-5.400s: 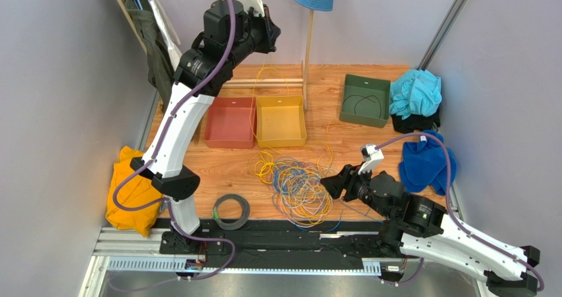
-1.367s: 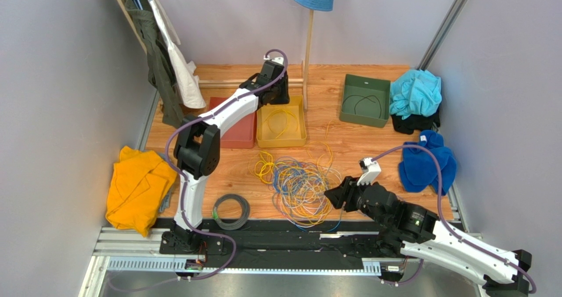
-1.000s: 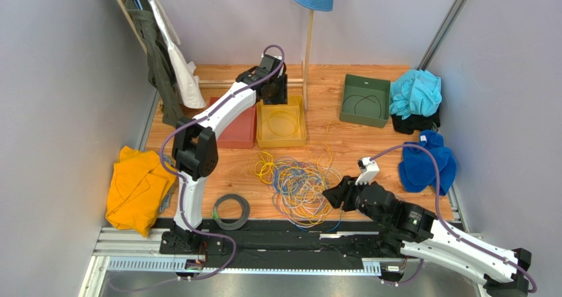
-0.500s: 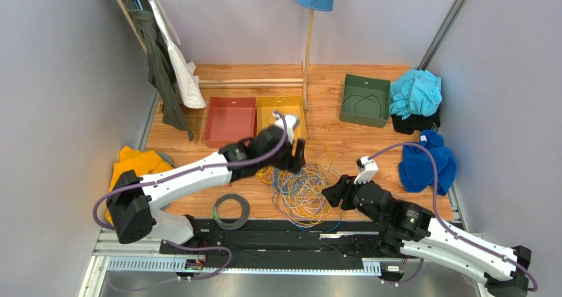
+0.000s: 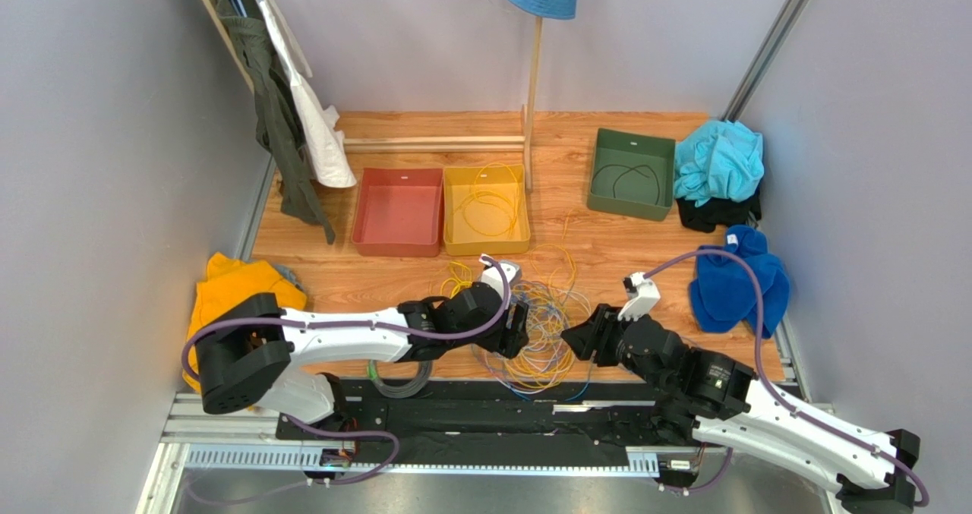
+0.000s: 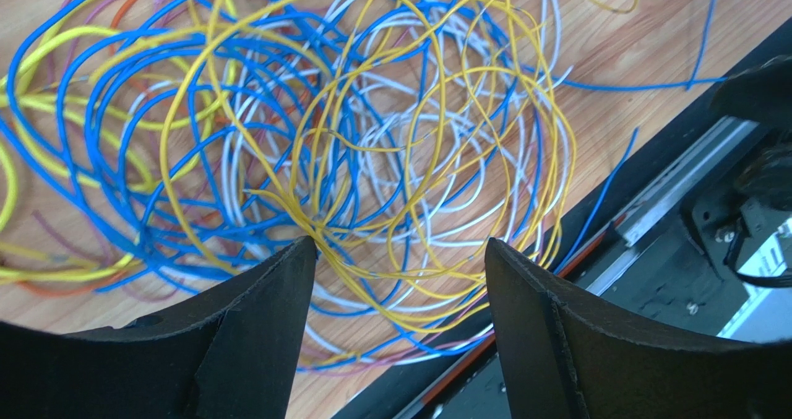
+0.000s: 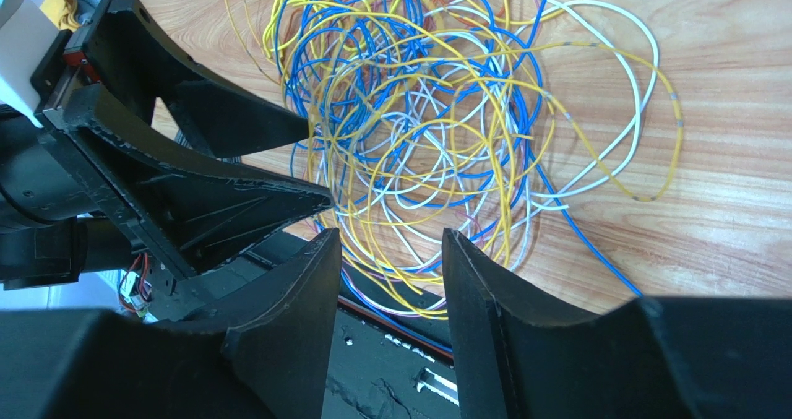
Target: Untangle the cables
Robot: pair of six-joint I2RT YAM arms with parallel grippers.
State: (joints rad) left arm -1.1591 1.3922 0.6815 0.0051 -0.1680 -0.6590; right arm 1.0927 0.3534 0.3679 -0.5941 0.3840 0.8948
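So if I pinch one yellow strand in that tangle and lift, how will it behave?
Probably floppy: the cables lie in thin loose curls, so a lifted strand should sag. It would likely drag neighbours, since yellow, blue and pale loops cross repeatedly. Being so thin, it might slip.

Wood-grain table [image 5: 639, 235] boxed in by plain grey walls [image 5: 114, 138]. Black rail [image 5: 513, 406] along near edge, wooden post [image 5: 532, 93] at the back. Even, flat lighting.

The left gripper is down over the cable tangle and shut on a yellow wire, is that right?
Not quite. The left gripper is over the cables, but it is open, its jaws wide apart and gripping nothing. The left wrist view shows this.
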